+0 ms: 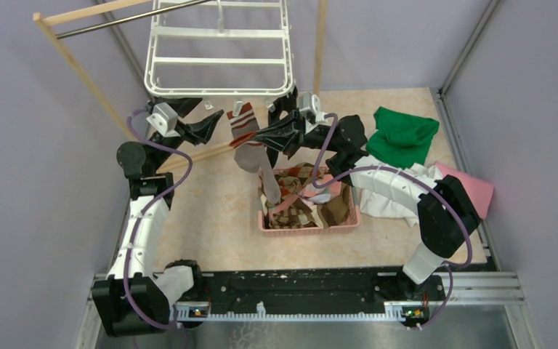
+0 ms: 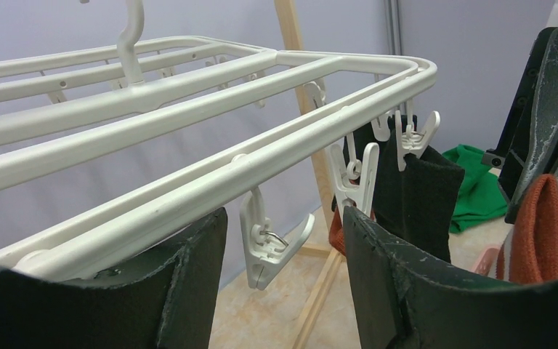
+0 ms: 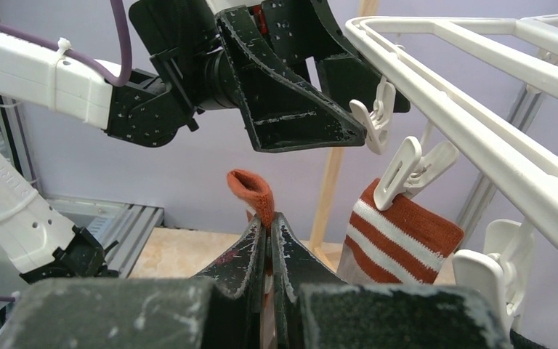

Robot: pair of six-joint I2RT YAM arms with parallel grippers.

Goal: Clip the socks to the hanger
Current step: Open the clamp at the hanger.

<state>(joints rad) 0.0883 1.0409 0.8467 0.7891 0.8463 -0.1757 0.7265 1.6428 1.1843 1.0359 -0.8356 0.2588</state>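
My right hand (image 3: 269, 222) is pinched shut on the rust-orange-cuffed knitted sock (image 3: 251, 187), beneath the white plastic frame hanger (image 2: 189, 196) over the worktop's (image 1: 211, 211) far edge. My left hand (image 2: 283, 291) gapes empty around 1 dangling white clip (image 2: 265, 243); I should squeeze it fully open before feeding the cuff in.

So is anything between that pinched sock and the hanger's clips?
Nothing visible: open air lies between the sock in the right end effector and the clips on the hanger. The left end effector sits by one.
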